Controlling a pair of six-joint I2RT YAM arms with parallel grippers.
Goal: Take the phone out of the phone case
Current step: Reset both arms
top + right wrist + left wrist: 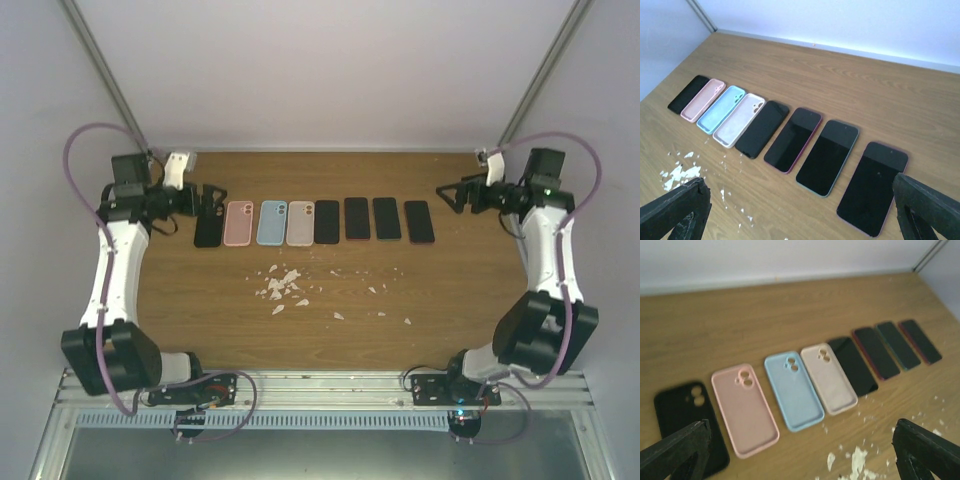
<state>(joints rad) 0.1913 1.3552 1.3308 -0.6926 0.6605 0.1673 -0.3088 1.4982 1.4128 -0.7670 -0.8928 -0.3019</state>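
Plainly, left fingers and right fingers gape wide (gripping nothing).

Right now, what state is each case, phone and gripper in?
black case: empty, lying flat
pink case: empty, inside up
blue case: empty, inside up
beige case: empty, inside up
black phone: screen dark, case unclear
maroon-rimmed phone: bare, screen dark
teal-rimmed phone: bare, screen dark
red-rimmed phone: bare, screen dark
left gripper: open, empty
right gripper: open, empty
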